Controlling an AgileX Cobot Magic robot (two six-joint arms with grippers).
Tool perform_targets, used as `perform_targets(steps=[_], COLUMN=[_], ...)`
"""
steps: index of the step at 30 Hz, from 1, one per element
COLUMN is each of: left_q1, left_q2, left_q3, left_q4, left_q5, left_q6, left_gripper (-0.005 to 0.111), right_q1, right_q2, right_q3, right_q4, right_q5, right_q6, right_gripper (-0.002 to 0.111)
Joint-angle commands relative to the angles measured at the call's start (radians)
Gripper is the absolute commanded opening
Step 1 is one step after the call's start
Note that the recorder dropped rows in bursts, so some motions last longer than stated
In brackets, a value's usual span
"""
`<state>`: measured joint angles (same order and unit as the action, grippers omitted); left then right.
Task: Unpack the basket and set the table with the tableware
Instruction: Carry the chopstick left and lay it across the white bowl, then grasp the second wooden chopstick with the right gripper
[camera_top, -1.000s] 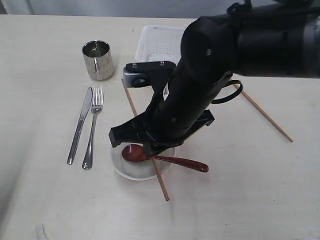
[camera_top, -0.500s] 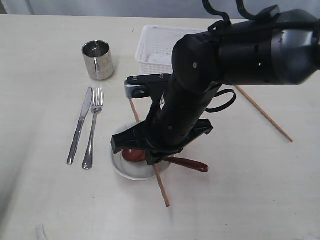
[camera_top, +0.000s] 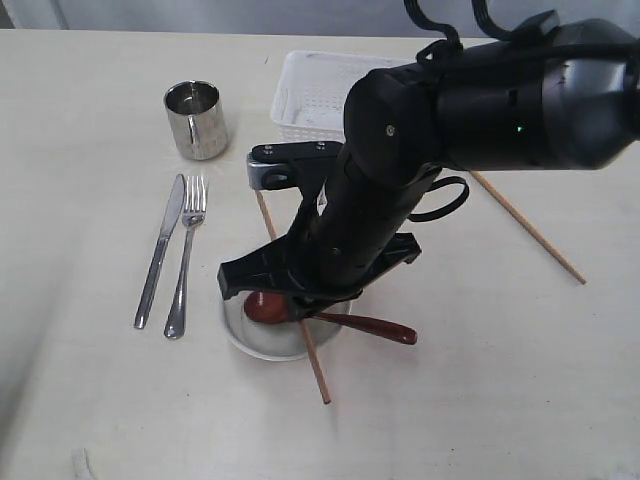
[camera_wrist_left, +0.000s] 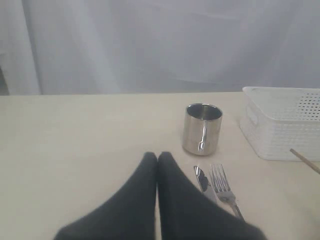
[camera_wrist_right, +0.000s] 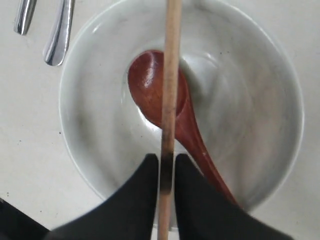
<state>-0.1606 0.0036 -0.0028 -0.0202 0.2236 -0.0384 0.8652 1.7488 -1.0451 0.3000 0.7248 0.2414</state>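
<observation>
Above the bowl, a chopstick is pinched in the right jaws, crossing the spoon. It should be released to rest across the bowl; the left jaws are closed, empty.

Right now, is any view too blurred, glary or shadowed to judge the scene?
Exterior view: even light, sharp, though the dark right arm hides much of the bowl. Left wrist view: hazy, with the shut left hand soft-edged and bright streaks on the cup. Right wrist view: crisp; a dark band crosses the chopstick where the right hand grips it.
</observation>
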Motion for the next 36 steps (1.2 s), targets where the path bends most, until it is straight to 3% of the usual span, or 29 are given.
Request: perform_targets(steps=[1, 8, 12, 15, 17, 21, 25, 28, 36], left_q1=[-0.001, -0.001, -0.001, -0.001, -0.001, -0.001, -0.001, -0.001, -0.001], left_q2=[-0.004, -0.004, -0.004, -0.004, -0.004, -0.004, -0.004, -0.004, -0.004], left_q3=[0.003, 0.003, 0.003, 0.003, 0.003, 0.003, 0.003, 0.003, 0.003], left_q4=[-0.014, -0.014, -0.014, -0.014, -0.014, -0.014, -0.014, -0.014, -0.014], left_q5=[-0.011, -0.011, -0.011, -0.011, -0.011, -0.011, -0.011, -0.011, -0.011], left_q6=[0.0, 0.0, 0.0, 0.0, 0.0, 0.0, 0.0, 0.0, 0.0], left_gripper=[0.0, 0.0, 0.0, 0.0, 0.0, 0.0, 0.0, 0.0, 0.0], right_q1=[-0.002, -0.002, -0.019, -0.122, -0.285, -0.577, -0.752, -0.794, -0.794], right_q2=[0.0, -0.004, -0.089, -0.197, -0.242, -0.188, -0.036, 0.101, 0.238], right_q3=[0.0, -0.017, -0.12, -0.141, -0.141, -0.137, -0.137, -0.137, -0.137], right_q4=[-0.014, -0.014, -0.152, -0.318, -0.46, -0.442, -0.3, -0.128, -0.11], right_q5=[-0.009, 0.0, 0.168, 0.265, 0.329, 0.226, 0.164, 0.162, 0.075], right_q6=[0.005, 0.005, 0.008, 0.006, -0.067, -0.274, -0.434, -0.631, -0.724], right_gripper=[0.029, 0.03, 0.03, 0.03, 0.03, 0.03, 0.03, 0.03, 0.03])
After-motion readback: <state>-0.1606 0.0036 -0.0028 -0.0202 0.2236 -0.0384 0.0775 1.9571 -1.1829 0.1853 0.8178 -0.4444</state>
